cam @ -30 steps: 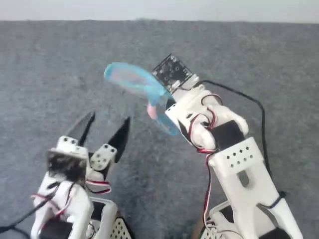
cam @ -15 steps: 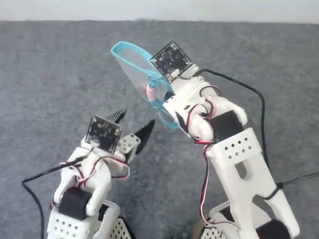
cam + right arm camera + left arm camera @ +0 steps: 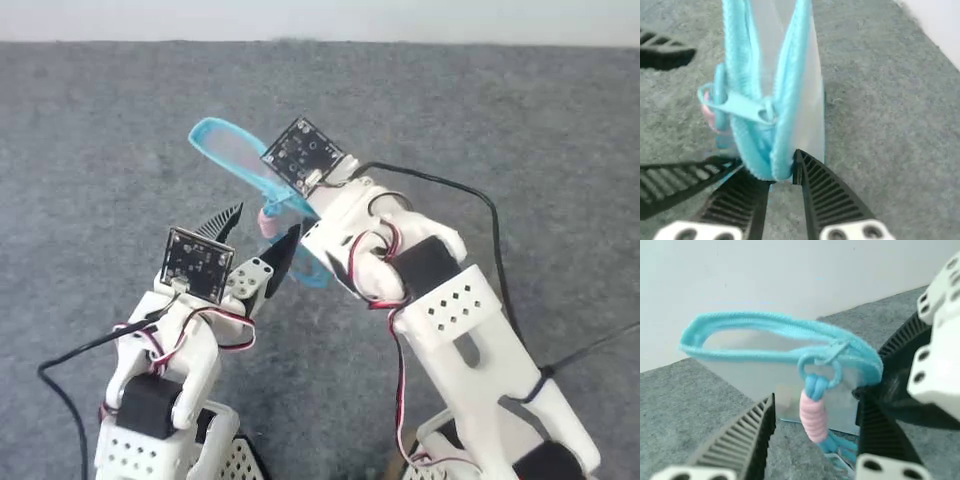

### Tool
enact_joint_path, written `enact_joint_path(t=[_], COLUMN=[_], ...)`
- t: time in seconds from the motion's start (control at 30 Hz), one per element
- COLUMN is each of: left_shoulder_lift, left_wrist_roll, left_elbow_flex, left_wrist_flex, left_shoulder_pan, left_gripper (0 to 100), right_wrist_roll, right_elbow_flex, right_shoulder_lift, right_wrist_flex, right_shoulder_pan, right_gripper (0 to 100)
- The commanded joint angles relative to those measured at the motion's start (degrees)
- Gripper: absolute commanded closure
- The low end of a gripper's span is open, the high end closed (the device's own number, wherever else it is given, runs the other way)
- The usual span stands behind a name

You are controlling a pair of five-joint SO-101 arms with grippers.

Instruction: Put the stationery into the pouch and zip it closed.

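At the left of the high view the left arm (image 3: 180,340) stands raised over the grey table (image 3: 100,120), its black jaws released and spread wide, one to each side of the pink zip pull (image 3: 270,215) without touching it. In the left wrist view that pull (image 3: 812,412) hangs from a blue loop on the zip, midway between the two toothed jaws. Just beyond it is the pouch (image 3: 235,150), clear with a light blue zip edge, held up in the air and tilted, well off the table; its mouth (image 3: 765,335) gapes, the two blue edges apart. What lies inside cannot be told. To the right, the right arm (image 3: 440,300) reaches in from the lower right corner, and its jaws are clenched on the end of the pouch (image 3: 790,60), right at the blue seam below the zip slider (image 3: 747,110). A black cable (image 3: 490,220) loops beside that arm.
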Motion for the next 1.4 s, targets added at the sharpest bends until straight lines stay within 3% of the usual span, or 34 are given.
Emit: enact_joint_path(t=[0.0,0.07,0.4,0.53,0.77,1.2,1.37], left_shoulder_lift=[1.1,1.0,1.0,1.1,1.1,1.3,1.3], left_wrist_roll=[-4.1,-5.4,-9.8,-9.8,-9.8,-9.8,-9.7], left_elbow_flex=[-0.2,-0.5,-5.5,-5.1,-4.3,-4.3,-4.3], left_wrist_flex=[-1.8,-1.4,10.8,11.1,10.8,10.8,10.8], left_shoulder_pan=[-0.4,-0.9,-0.5,-0.5,-0.4,-0.4,-0.4], left_gripper=[91,100,99,99,99,99,99], right_wrist_roll=[1.1,1.1,0.7,0.7,0.6,0.5,0.9], right_elbow_flex=[1.7,3.5,5.6,4.4,4.7,8.6,9.8], right_shoulder_lift=[2.0,2.1,1.5,-0.2,-7.8,-20.8,-20.9], right_wrist_flex=[-0.8,-2.3,-3.5,-3.4,-2.9,-3.9,-5.3], right_shoulder_pan=[-0.4,-0.4,0.8,-1.3,-5.4,-5.8,-9.5], right_gripper=[99.1,99.1,99.1,98.3,84.7,85.0,85.0])
